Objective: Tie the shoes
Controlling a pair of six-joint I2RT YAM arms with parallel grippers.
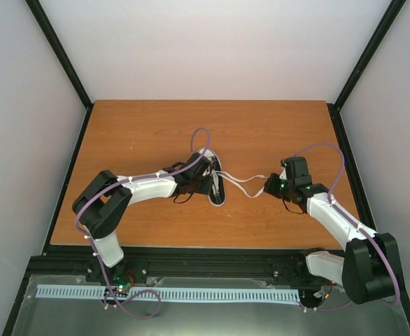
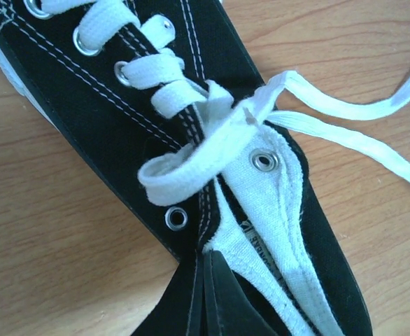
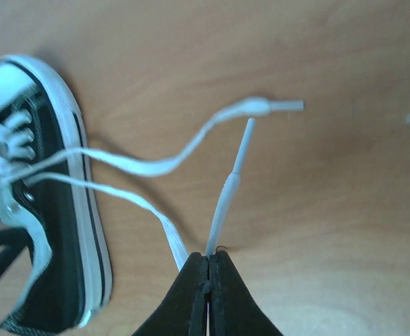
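While right end effector (image 3: 206, 269) pinches lace (image 3: 222, 203), sneaker (image 3: 58, 231) upright

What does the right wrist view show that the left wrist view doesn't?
Only right wrist: the right gripper pinching one lace near its end, the other lace's tip lying free, the white toe cap. Only left wrist: the white stitching and tongue label up close. Both: the sneaker, its two laces trailing off, the wooden table.

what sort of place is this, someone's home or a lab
Most likely a robotics lab cell, not a home: a wooden table boxed in by black frame posts and plain white panels, with a left arm and right arm bolted at its near edge, working on one sneaker.
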